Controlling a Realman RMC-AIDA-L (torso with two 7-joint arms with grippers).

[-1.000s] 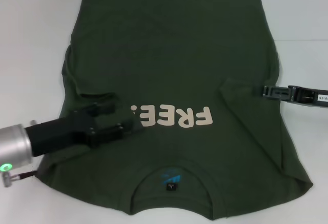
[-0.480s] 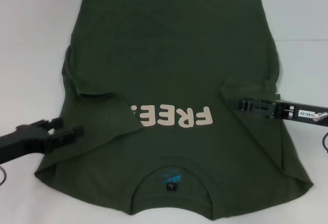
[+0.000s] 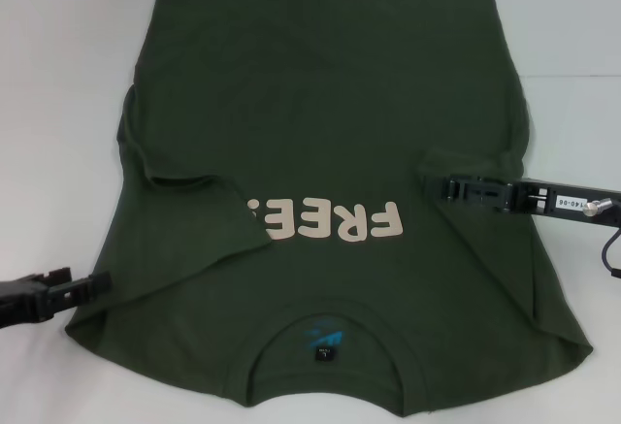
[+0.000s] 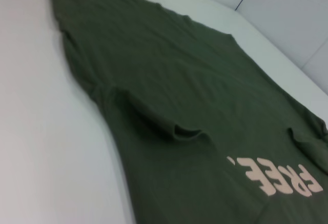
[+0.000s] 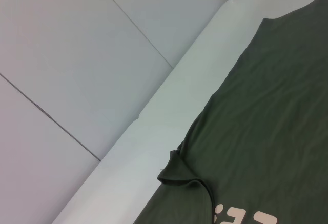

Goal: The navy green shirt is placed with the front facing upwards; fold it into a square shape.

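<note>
The navy green shirt (image 3: pixel 320 104) lies front up on the white table (image 3: pixel 58 75), with its collar (image 3: pixel 325 346) toward me. Cream letters FREE (image 3: pixel 335 220) cross the chest. Both sleeves are turned inward onto the body, and the left one (image 3: pixel 184 220) covers the end of the lettering. My left gripper (image 3: pixel 97 284) is open and holds nothing, low at the shirt's left edge near the shoulder. My right gripper (image 3: pixel 446 189) reaches in from the right and rests over the folded right sleeve (image 3: pixel 466 167). The left wrist view shows the shirt (image 4: pixel 195 96) with its sleeve fold (image 4: pixel 174 129); the right wrist view shows the same fold (image 5: pixel 179 175).
Bare white table surface (image 3: pixel 572 75) runs along both sides of the shirt and beyond its hem. A black cable (image 3: pixel 611 249) hangs by my right arm at the right edge. Beyond the table's far edge, the right wrist view shows grey panelled wall (image 5: pixel 77 55).
My left gripper has let go of the folded left sleeve and drawn back left and toward me, off the shirt. My right gripper came inward over the right sleeve, then nearly stopped.
</note>
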